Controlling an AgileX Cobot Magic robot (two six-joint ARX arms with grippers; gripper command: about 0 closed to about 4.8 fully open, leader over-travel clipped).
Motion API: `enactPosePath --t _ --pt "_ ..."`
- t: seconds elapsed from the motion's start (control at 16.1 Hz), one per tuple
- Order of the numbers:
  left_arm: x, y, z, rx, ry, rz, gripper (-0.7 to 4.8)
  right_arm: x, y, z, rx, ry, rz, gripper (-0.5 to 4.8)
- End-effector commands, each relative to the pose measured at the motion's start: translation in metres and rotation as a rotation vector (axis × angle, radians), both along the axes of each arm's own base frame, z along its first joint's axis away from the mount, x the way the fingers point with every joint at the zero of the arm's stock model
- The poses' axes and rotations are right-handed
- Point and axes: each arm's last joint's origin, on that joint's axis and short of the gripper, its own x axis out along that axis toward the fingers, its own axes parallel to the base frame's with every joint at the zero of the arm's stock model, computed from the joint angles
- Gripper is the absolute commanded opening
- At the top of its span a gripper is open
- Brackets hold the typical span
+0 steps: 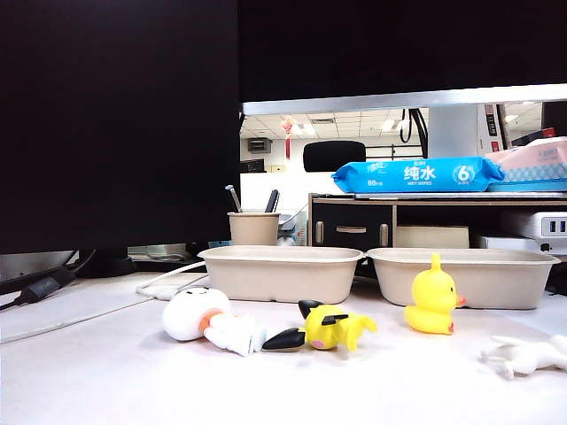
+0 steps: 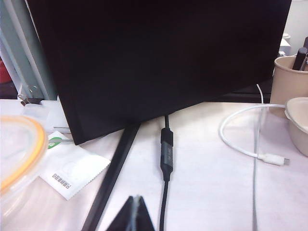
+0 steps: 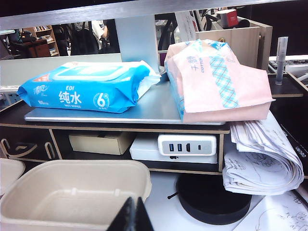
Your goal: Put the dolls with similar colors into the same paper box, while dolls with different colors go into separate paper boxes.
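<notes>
Both grippers' jaws are clenched on nothing: the left gripper (image 2: 134, 211) shows only as a dark closed tip above the bare table (image 2: 211, 183) far to the left, near a monitor (image 2: 159, 62) and its cable (image 2: 166, 154), and the right gripper (image 3: 133, 214) shows the same pinched tip just over the near rim of the right box (image 3: 72, 192). Neither arm appears in the exterior view, so both seem held back and away from the toys. Both boxes, the left box (image 1: 282, 273) and the right one (image 1: 478, 276), stand side by side at the far edge and look empty. All four dolls lie on the table in front of them: the white round plush (image 1: 199, 317) at the left, the yellow eared plush (image 1: 330, 328) beside it and apparently just touching it, the duck (image 1: 432, 299) upright close before the right box, and the white limp plush (image 1: 527, 356) at the near right. Sorting looks not yet begun; the step in hand is choosing a first doll. A likely next move is for one gripper to spread its jaws, come down over the nearest toy, and carry it to a box, with yellows going together and whites together. The two touching plushes may need a careful approach so one is not dragged along.
</notes>
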Motion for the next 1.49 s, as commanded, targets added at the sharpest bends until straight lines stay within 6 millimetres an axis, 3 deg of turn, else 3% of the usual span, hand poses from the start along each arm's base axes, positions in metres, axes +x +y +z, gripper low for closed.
enactPosePath --t 0.06,0.44,0.75,0.93,1.18,1.49 --pt "0.0 0.0 0.001 0.0 -0.007 0.003 -0.05 0.0 0.0 -0.001 -0.004 -0.008 0.002 -0.01" --pt "0.0 -0.003 0.001 0.0 -0.007 -0.03 -0.05 0.0 0.0 -0.001 0.003 -0.009 0.007 -0.01" --pt "-0.005 -0.041 -0.007 0.024 0.086 -0.407 -0.05 0.0 0.002 0.001 0.188 -0.018 0.067 0.0" --pt "-0.009 -0.056 -0.015 0.061 0.176 -0.547 -0.05 -0.001 0.004 0.005 0.295 -0.03 0.166 0.0" --pt "-0.01 -0.062 -0.02 0.089 0.235 -0.594 -0.05 -0.007 0.006 0.032 0.573 -0.192 0.3 -0.01" --pt "-0.01 -0.062 -0.02 0.088 0.235 -0.594 -0.05 -0.011 0.008 0.065 0.534 -0.173 0.383 -0.01"
